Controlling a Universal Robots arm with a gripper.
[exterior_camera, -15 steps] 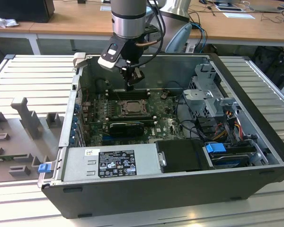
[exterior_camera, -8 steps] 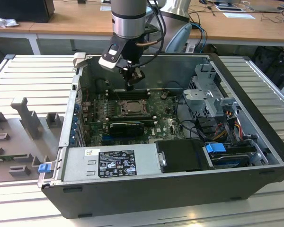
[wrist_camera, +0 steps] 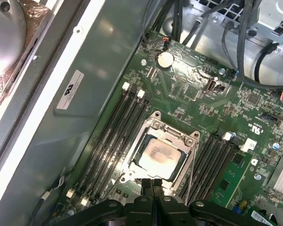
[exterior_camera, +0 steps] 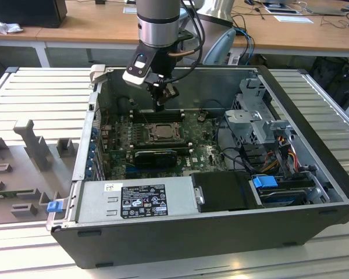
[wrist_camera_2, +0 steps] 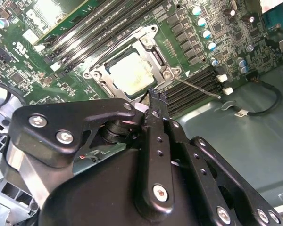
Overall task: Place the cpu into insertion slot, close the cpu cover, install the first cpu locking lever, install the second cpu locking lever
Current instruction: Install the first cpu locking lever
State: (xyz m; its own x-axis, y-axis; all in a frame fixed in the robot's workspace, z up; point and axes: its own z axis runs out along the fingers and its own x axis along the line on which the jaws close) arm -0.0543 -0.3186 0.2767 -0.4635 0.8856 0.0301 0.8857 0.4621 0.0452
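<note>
The cpu [wrist_camera: 159, 155] [wrist_camera_2: 130, 70] lies flat in the insertion slot [exterior_camera: 162, 132] in the middle of the green motherboard [wrist_camera: 188, 94]. The grey cpu cover [wrist_camera: 153, 123] [wrist_camera_2: 148, 44] lies down around it, with the cpu showing through its window. A thin wire locking lever [wrist_camera_2: 198, 87] [wrist_camera: 192, 167] sticks out from one corner of the socket, over the black memory slots. My gripper [wrist_camera: 152, 182] [wrist_camera_2: 156, 95] [exterior_camera: 160, 103] hovers just above the socket's edge, fingers pressed together and holding nothing.
The motherboard sits in an open computer case [exterior_camera: 314, 110]. Long memory slots [wrist_camera: 114, 136] flank the socket on both sides. A black card [exterior_camera: 156, 156], a power supply [exterior_camera: 139, 199], drive cages [exterior_camera: 256, 116] and cables [wrist_camera: 247, 42] crowd the surroundings.
</note>
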